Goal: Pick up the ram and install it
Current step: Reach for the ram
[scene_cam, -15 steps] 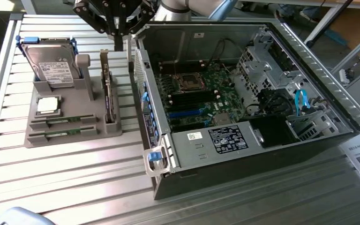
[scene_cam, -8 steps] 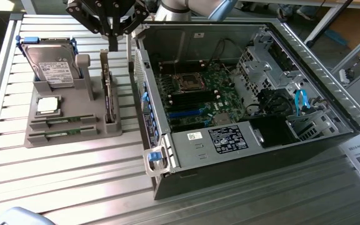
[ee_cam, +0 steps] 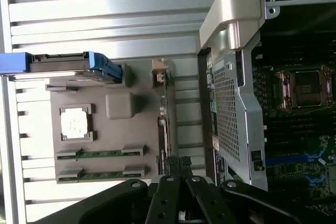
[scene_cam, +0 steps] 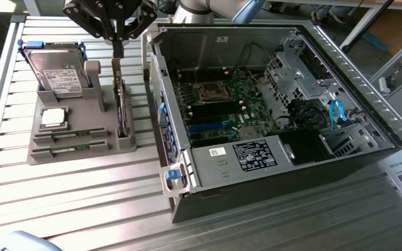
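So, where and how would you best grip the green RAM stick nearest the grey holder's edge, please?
Pinch the thin green RAM stick mid-length from straight above, across its flat faces: it seems to stand on edge in the grey holder, whose blocks cover both ends.

End effector [ee_cam: 178,162] closed; two ram sticks [ee_cam: 100,153] nearby.

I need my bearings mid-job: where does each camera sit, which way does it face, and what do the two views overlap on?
Exterior view: sits high off the arm, looking down on the slatted table, the grey holder and the open computer case; the gripper, jaws shut, hangs above the holder.
Wrist view: rides on the wrist, looking down past the gripper onto the holder and the case's edge.
Shared: the holder, both ram sticks lying in it, the hard drive, the case and the gripper.
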Robot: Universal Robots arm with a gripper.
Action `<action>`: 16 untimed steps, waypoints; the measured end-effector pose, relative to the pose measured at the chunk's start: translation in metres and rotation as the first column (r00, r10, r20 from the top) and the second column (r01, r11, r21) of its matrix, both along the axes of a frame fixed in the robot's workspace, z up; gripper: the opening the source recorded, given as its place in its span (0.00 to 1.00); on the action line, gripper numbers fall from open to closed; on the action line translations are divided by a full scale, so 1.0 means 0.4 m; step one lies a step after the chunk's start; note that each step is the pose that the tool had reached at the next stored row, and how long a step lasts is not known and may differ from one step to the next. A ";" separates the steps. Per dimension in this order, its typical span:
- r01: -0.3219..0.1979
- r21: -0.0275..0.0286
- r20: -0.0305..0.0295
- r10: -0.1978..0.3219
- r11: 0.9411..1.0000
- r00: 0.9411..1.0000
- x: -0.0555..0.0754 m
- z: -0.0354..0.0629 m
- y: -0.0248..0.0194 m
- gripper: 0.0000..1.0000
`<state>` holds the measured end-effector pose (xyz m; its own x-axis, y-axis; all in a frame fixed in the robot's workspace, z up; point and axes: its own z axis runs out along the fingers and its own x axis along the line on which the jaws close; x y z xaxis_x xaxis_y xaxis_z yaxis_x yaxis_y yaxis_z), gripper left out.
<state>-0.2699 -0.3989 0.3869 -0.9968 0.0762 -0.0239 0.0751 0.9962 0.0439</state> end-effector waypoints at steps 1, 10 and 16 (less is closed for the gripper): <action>0.000 0.000 0.000 0.000 1.000 1.000 -0.003 0.000 0.000 0.10; 0.000 0.000 0.000 0.000 1.000 1.000 -0.038 -0.002 0.000 0.10; 0.000 0.000 0.000 0.000 1.000 1.000 -0.061 -0.003 0.000 0.10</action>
